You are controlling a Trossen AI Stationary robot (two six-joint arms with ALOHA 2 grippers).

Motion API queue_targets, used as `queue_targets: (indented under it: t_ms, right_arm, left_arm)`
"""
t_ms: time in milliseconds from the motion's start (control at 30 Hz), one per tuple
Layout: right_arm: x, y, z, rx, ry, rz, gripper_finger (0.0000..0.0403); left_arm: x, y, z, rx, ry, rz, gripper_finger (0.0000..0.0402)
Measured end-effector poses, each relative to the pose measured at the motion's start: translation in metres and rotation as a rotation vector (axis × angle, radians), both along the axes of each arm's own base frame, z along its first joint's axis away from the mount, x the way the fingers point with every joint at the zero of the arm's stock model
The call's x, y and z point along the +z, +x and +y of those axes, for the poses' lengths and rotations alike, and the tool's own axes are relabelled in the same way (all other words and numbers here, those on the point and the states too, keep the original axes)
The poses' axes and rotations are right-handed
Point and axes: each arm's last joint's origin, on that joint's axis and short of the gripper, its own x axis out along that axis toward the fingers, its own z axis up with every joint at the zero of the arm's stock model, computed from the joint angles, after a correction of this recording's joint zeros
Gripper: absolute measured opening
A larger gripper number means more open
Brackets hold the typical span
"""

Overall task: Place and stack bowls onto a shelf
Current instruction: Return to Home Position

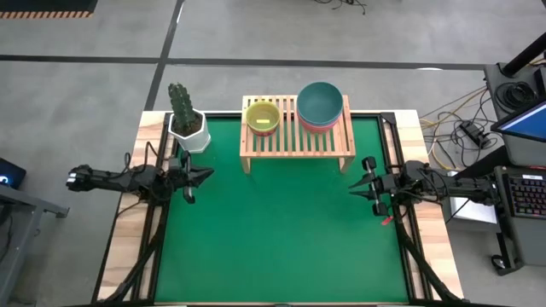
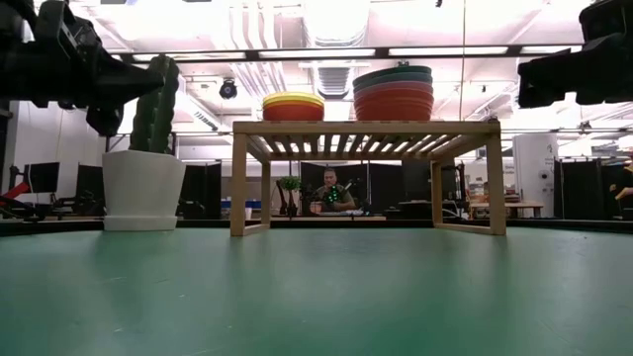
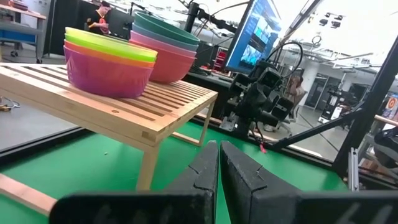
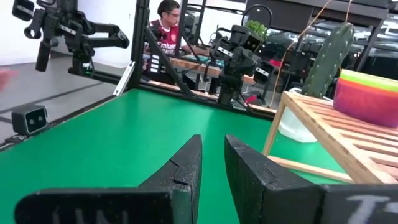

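The light-wood shelf (image 1: 297,136) stands on its legs at the far side of the green mat. Two stacks of bowls rest on its slatted top. The smaller stack (image 1: 263,117) has a yellow-green bowl on top, with orange and purple-pink ones under it (image 3: 109,65). The larger stack (image 1: 320,104) has a teal bowl on top of pink and red ones (image 2: 394,94). My left gripper (image 1: 205,176) hovers shut over the mat's left edge, near the cactus. My right gripper (image 1: 357,183) hovers over the right edge, with a narrow gap between its fingers (image 4: 213,138). Neither holds anything.
A green cactus in a white pot (image 1: 188,124) stands at the mat's far left corner, just left of the shelf. Open green mat (image 1: 281,239) stretches between the arms and toward the near edge. Beyond the table, a person (image 2: 329,193) sits in the room.
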Motion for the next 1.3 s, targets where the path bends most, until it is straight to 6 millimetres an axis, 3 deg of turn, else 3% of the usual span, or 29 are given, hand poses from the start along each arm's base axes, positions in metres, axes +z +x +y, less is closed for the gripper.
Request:
queue_targets:
  t_ms: [1300]
  right_arm:
    - [0.0001,0.0,0.0,-0.002,-0.007,-0.003,0.0059]
  left_arm:
    - [0.0005,-0.0001,0.0,0.0,0.0,-0.002,0.0]
